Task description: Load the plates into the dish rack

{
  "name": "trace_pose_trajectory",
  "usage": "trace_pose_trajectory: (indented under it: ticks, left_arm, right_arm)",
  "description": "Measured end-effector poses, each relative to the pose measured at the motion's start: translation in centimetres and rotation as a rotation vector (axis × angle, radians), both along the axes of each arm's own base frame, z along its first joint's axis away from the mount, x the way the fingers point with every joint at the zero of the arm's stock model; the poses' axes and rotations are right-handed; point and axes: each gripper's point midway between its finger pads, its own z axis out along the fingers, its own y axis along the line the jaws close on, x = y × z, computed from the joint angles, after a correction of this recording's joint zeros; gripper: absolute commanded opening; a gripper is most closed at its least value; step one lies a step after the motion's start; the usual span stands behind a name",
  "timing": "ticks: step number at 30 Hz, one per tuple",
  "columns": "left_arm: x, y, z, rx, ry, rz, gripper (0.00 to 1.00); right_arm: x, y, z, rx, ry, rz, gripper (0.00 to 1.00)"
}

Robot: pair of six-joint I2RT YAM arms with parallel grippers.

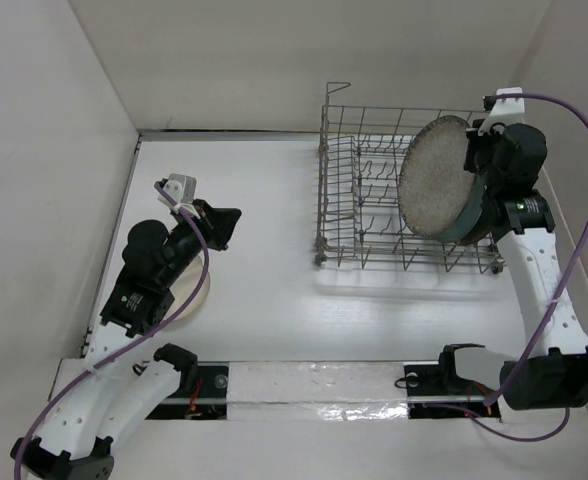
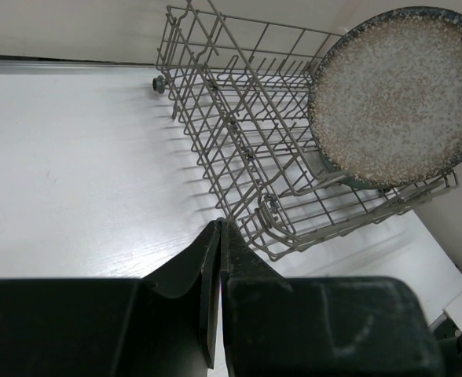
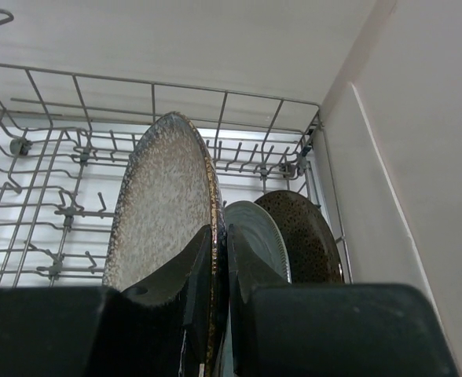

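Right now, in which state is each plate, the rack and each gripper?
large speckled plate: upright in the dish rack, rim pinched.
grey-blue plate: upright in the rack.
brown plate: upright in the rack.
cream plate: flat on the table, partly hidden.
dish rack: standing, three plates inside.
left gripper: shut, empty.
right gripper: shut on the large speckled plate.

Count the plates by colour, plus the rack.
speckled beige-grey plate: 1
grey-blue plate: 1
brown plate: 1
cream plate: 1
dish rack: 1
Total: 5 (4 plates, 1 rack)
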Motion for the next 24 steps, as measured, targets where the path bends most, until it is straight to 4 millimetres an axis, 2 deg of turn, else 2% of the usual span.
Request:
trace_pose_trajectory:
  ticks: [8,17,24]
  left_arm:
    - [0.0,0.0,0.0,0.001,0.001,0.0,0.0]
    - [0.3,-0.1,-0.4,0.005,0.012,0.0,0.0]
    - [0.2,-0.2,-0.4,0.005,0.012,-0.003,0.0]
  right_arm:
    - [0.0,-0.1,0.5,-0.017,-0.007,0.001,0.0]
    - [-0.2,-0.6,3.2,-0.053,-0.055,-0.019,0.0]
    - [-0.1,-0.7,2.7,-0.058,-0.045,-0.021,0.0]
